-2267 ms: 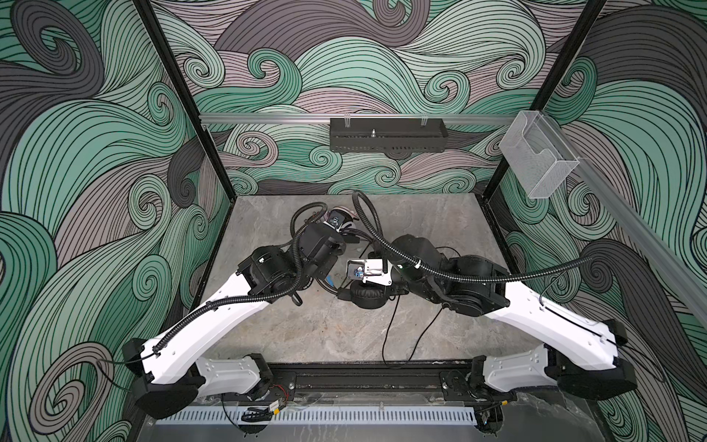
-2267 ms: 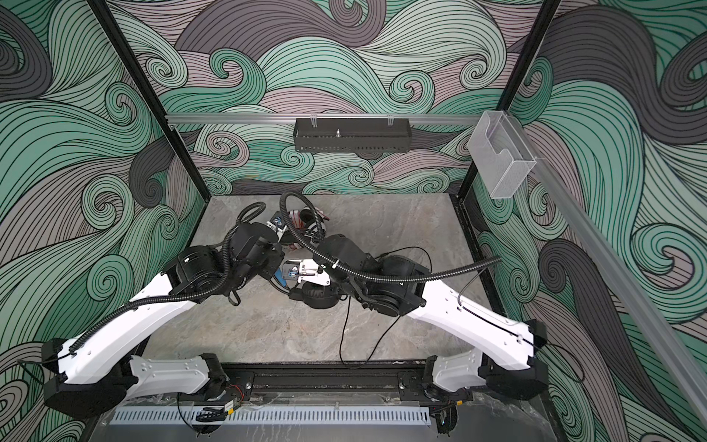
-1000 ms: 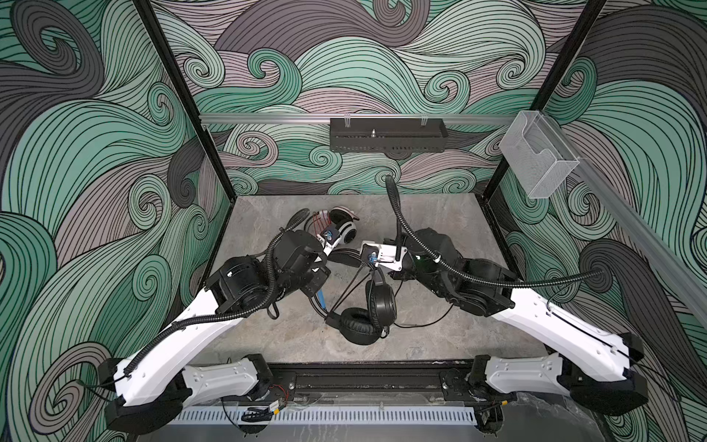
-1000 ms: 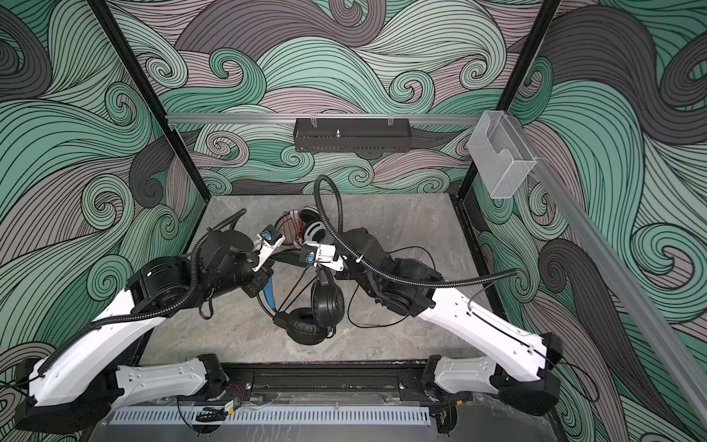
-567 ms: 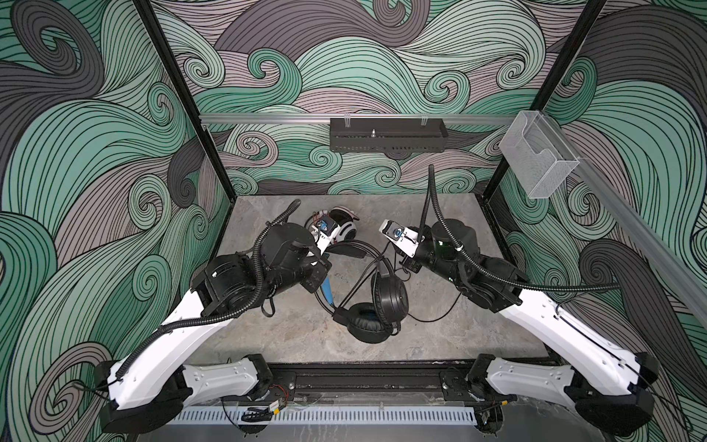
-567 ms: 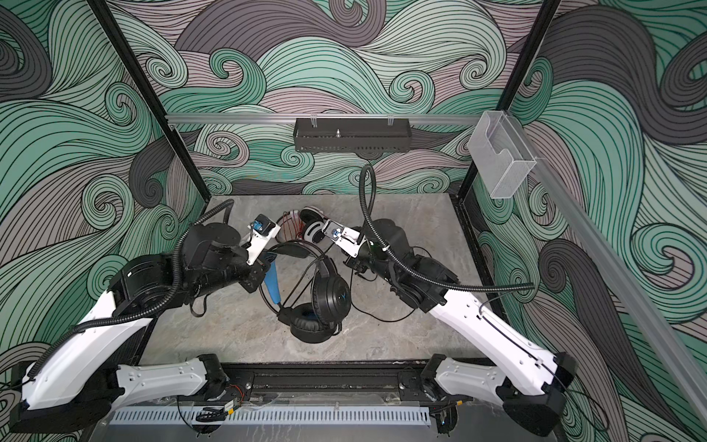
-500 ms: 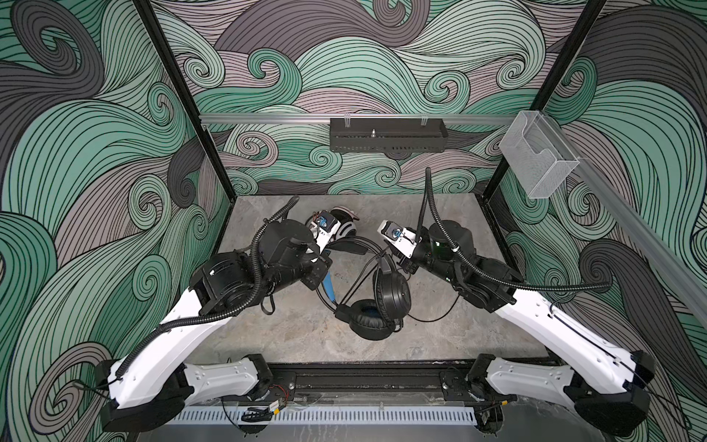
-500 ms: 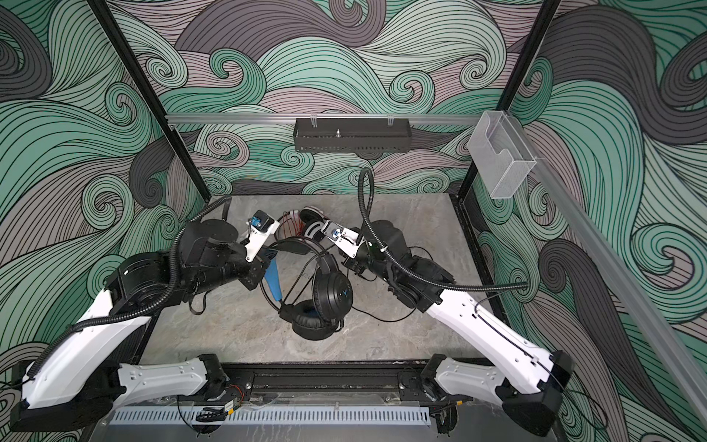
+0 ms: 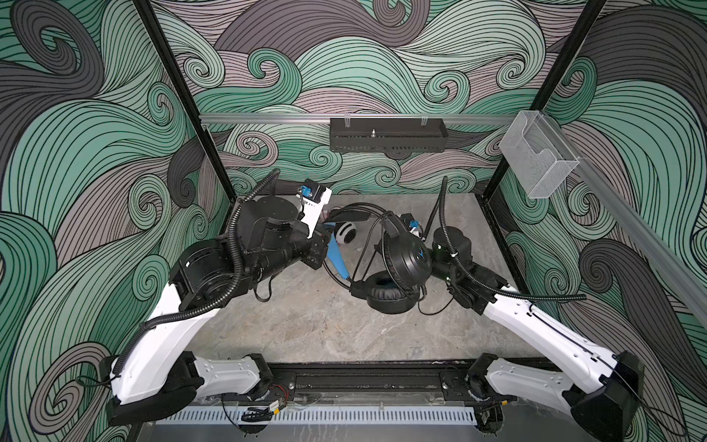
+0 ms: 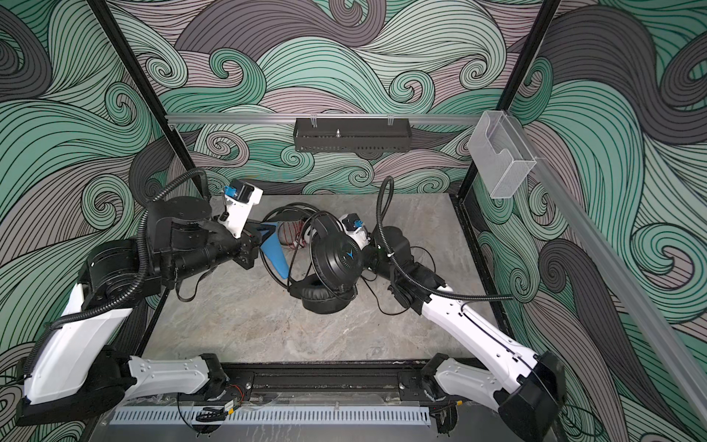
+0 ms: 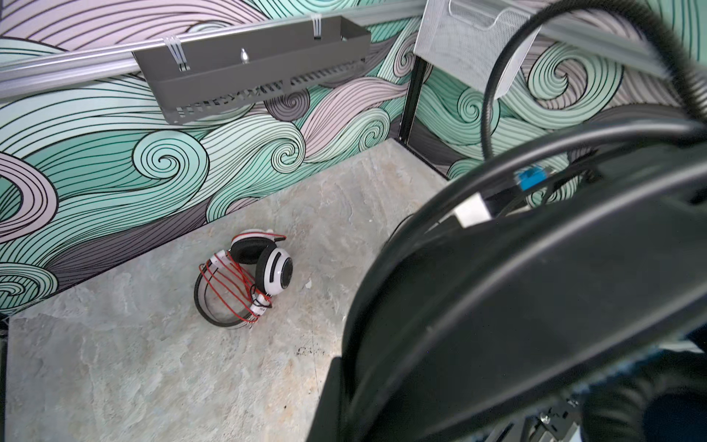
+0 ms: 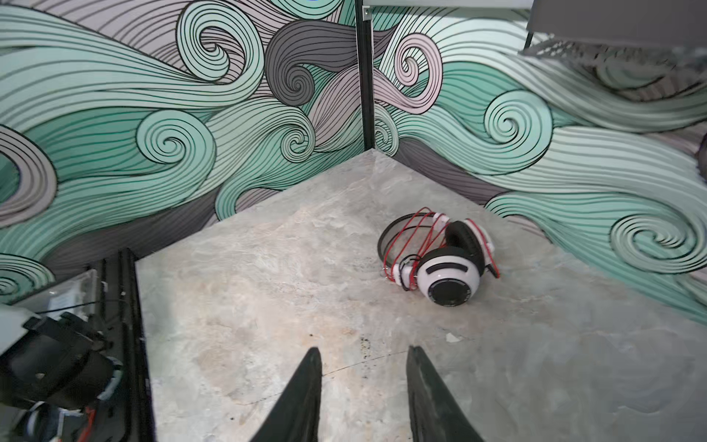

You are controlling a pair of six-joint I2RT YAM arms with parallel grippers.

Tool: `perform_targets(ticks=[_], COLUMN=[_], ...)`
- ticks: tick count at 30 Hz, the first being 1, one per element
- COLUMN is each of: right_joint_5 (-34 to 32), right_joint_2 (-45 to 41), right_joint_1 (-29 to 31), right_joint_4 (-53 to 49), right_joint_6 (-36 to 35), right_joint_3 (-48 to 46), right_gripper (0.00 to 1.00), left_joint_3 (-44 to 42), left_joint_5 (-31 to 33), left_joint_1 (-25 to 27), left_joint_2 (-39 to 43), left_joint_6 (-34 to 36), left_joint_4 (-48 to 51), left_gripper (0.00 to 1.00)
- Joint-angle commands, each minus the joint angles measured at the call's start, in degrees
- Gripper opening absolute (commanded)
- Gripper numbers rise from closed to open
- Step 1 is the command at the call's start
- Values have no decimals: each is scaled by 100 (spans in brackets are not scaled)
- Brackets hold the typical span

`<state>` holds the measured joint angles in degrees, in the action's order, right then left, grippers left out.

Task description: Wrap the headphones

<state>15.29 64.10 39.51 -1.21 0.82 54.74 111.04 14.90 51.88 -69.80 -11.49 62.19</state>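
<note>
The left claw was clamped shut. By the look of it, it pinched the black headphones at the headband, which filled the left wrist view from close up; the exact spot of the grip was hidden. That hold seemed meant to keep the pair propped over the middle of the bench, so that the band stood clear for winding. One cup stood on edge and the other hung lower, well above the surface.

The right claw stood partly wide with nothing between its jaws, pointing over bare bench toward the far left corner. I judged it free to fetch the cord. In both top views it was tucked behind the upright cup, just to its right.

The black cord looked mostly loose. Some loops hung below the band between the two claws. A slack length trailed on the bench at the near right, beside the right arm, where it could snag.

The white headphones lay on the bench just beyond the left claw, toward the far wall. Their red cord was wound round the band, so that pair looked done, though it sat near enough to be knocked. A black tray on the far wall and a clear box on the right were well apart.
</note>
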Motion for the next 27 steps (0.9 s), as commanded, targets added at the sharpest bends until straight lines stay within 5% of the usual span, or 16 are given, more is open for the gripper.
perform_targets(ticks=[1, 17, 27], right_joint_5=[378, 472, 378], right_joint_2=[8, -495, -477], right_joint_1=[-48, -74, -14], right_joint_4=[438, 134, -694], right_joint_6=[499, 621, 167], right_joint_3=[-198, -1294, -1167], right_gripper=[36, 9, 0], left_joint_3=[435, 958, 233], left_joint_5=[295, 718, 567], left_joint_1=[-30, -229, -888], left_joint_2=[-94, -437, -52], left_joint_6=[-581, -1317, -2379], left_joint_4=[-286, -516, -1292], left_gripper=[0, 0, 0])
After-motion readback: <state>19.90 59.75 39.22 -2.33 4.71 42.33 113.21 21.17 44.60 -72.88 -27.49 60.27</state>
